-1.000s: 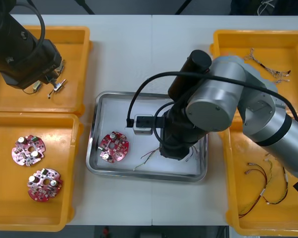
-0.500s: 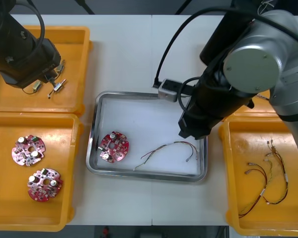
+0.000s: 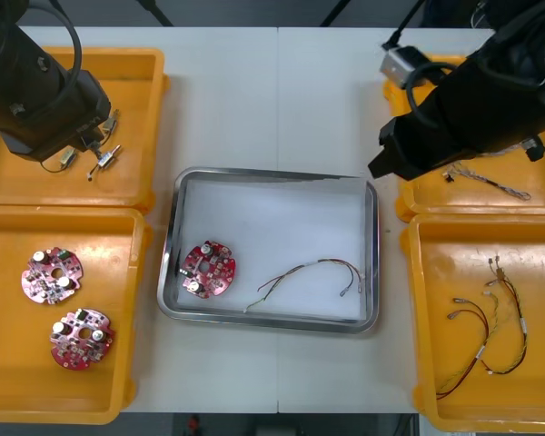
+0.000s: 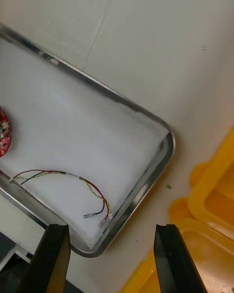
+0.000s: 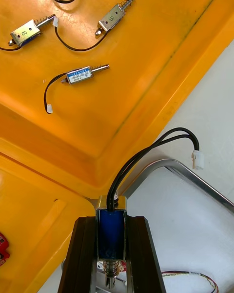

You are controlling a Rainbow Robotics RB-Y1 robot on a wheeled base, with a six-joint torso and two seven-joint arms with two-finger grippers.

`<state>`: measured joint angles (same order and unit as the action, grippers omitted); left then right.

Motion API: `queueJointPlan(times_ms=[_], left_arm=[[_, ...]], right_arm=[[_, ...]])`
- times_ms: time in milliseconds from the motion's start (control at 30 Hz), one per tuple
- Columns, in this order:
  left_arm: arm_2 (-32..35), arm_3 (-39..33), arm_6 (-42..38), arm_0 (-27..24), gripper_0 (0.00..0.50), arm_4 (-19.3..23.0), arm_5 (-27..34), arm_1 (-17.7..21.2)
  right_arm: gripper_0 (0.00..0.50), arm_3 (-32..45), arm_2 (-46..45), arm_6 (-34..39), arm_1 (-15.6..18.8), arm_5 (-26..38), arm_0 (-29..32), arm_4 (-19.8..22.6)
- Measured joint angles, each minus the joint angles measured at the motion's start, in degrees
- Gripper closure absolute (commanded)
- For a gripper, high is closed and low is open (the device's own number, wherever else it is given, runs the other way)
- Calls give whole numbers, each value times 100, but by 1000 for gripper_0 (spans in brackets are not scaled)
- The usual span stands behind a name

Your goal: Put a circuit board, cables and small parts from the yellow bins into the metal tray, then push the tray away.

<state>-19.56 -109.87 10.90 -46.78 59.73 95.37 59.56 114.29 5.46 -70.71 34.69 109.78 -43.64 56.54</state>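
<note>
Shiny metal tray (image 3: 274, 173), white inside, is set on the light desk (image 3: 272, 91) between yellow plastic bins (image 3: 64, 309); round red circuit board (image 3: 208, 269) and thin red-yellow cable (image 3: 311, 270) are laid in it. Blue-bodied small metal part (image 5: 111, 230) is clamped in left hand (image 5: 111, 220) by the tray corner. Right hand (image 4: 111, 229) is held apart, empty, over the tray's far corner.

The left arm (image 3: 36, 91) and right arm (image 3: 477, 104) are bulky and matte black. A black cable (image 3: 78, 45) loops over the left arm, and a small grey box (image 3: 401, 64) sits on the right arm. The left claw (image 5: 111, 219) and right claw (image 4: 111, 229) have flat black fingers.
</note>
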Motion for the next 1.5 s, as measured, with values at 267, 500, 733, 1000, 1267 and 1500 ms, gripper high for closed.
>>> queueJointPlan(times_ms=[267, 500, 733, 1000, 1267, 1500], left_arm=[[0, -1, 0, 1, 500, -8, 0, 0], [0, -2, 0, 2, 500, -13, 0, 0], [0, -3, 0, 3, 500, -15, 0, 0], [-1, -4, 0, 3, 500, -17, -1, 0], [-1, -4, 0, 3, 500, -17, -1, 0], [-60, -52, 0, 3, 500, -56, -28, -7]], right_arm=[[0, -301, -442, 625, 478, 1, 0, 89], [0, -1045, -773, 578, 835, 1, 0, 90], [0, -2040, -881, -1112, 1182, 1, 0, -16], [0, -3213, -898, -2509, 1382, -80, -33, -105], [0, -3914, -898, -3708, 1397, -603, -101, -244], [0, -4204, -736, -4973, 1397, -1204, -107, -373]])
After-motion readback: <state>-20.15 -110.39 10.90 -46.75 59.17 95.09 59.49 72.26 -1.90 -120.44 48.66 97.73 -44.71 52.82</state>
